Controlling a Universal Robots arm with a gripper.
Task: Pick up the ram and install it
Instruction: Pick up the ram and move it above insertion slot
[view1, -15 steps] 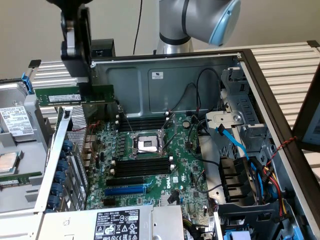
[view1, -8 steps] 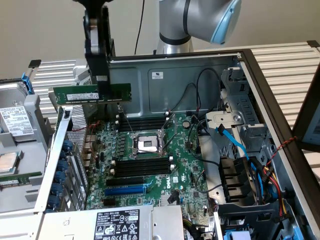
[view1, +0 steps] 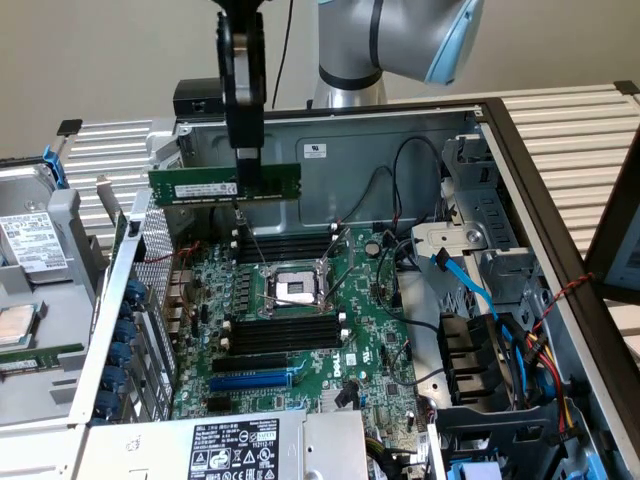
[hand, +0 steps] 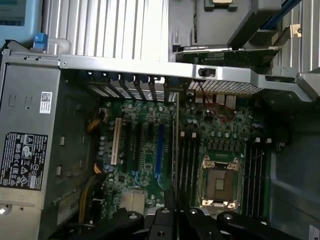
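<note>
The ram is a long green stick with a white label. It hangs level in the air above the open computer case, over the upper black memory slots of the green motherboard. My gripper comes straight down from above and is shut on the ram's middle. In the wrist view the ram appears edge-on as a thin line running away from the gripper, beside the memory slots and the CPU socket.
A CPU socket sits between two banks of black slots, with a blue slot nearer the front. A power supply is at the front. Cables and a blue SATA lead crowd the exterior view's right. Loose parts lie outside the case at the left.
</note>
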